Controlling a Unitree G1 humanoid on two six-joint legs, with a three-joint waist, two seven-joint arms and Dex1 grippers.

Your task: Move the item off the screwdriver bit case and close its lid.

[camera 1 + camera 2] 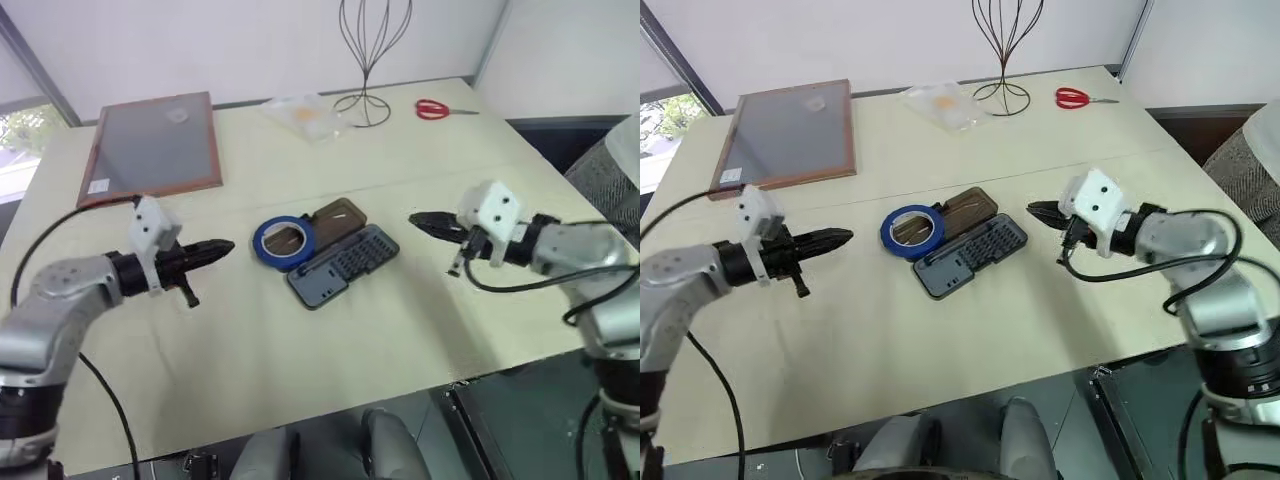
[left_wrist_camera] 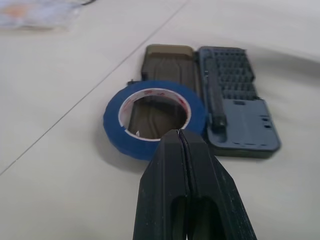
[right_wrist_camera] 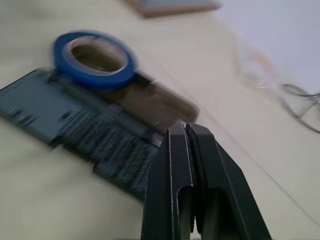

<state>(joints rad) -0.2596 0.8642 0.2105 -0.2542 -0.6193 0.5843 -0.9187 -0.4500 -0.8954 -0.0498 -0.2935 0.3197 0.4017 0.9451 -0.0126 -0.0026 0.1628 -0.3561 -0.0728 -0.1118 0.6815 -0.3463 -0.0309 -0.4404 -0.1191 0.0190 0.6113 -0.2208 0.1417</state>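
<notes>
So far nothing of the task is done: the blue tape ring (image 1: pixel 283 240) still lies on the open smoky-brown lid (image 1: pixel 335 216) of the bit case (image 1: pixel 343 265), overhanging the lid's left end onto the table (image 1: pixel 300 380). The lid is folded flat beside the grey tray of bits, in the middle of the table, between the two arms. The step in hand looks like the approach to the tape.

On the left, the left gripper (image 1: pixel 222 247) hovers above the table, well apart from the ring, its black fingers pressed together and holding nothing, pointing towards the tape. In the left wrist view the ring sits straight ahead of the fingertips. On the right, the right gripper (image 1: pixel 420 220) hangs likewise, fingers pressed together and empty, aimed at the case from the other side.

The next move, I judge, calls for one gripper to spread its fingers, take the ring by its wall or hook its hollow centre, and carry it clear onto bare table; only then can the lid swing over the tray. The light case may slide when the tape is dragged.

The table is pale cream with a faint seam across it. At its far side, left to right, are a wooden-framed panel (image 1: pixel 152 145), a clear plastic bag (image 1: pixel 303 113), a wire stand (image 1: pixel 366 60) and red scissors (image 1: pixel 436 109). White walls stand behind.
</notes>
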